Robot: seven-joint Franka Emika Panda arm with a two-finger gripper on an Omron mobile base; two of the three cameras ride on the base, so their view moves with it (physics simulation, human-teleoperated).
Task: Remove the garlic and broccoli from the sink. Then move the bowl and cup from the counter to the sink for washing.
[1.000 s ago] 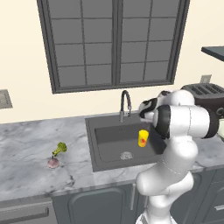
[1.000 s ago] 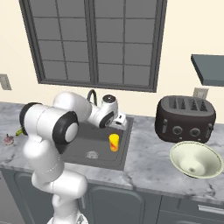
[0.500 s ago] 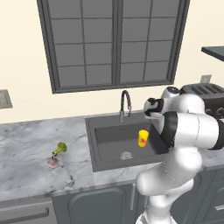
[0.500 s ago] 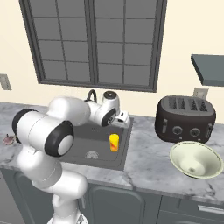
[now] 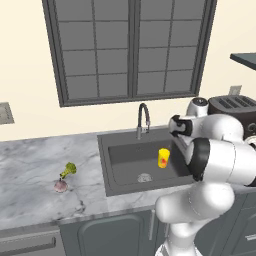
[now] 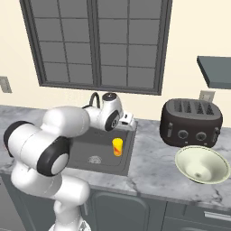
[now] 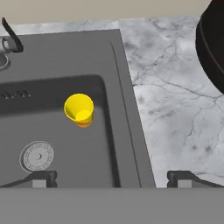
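The yellow cup stands upright in the dark grey sink, also seen as cup and cup. My gripper hangs open and empty over the sink's right rim, above and apart from the cup; it is the gripper by the basin's back right corner. The pale cream-green bowl sits on the marble counter right of the sink. Left of the sink, the broccoli and the garlic lie close together on the counter.
A dark toaster stands behind the bowl, and its rounded side shows as toaster. The gooseneck tap rises behind the basin. A whitish drain disc lies on the sink floor. A window fills the wall behind.
The hand has drawn slightly up and away from the cup while the arm's elbow swung round. The cup, bowl, broccoli and garlic have stayed put.
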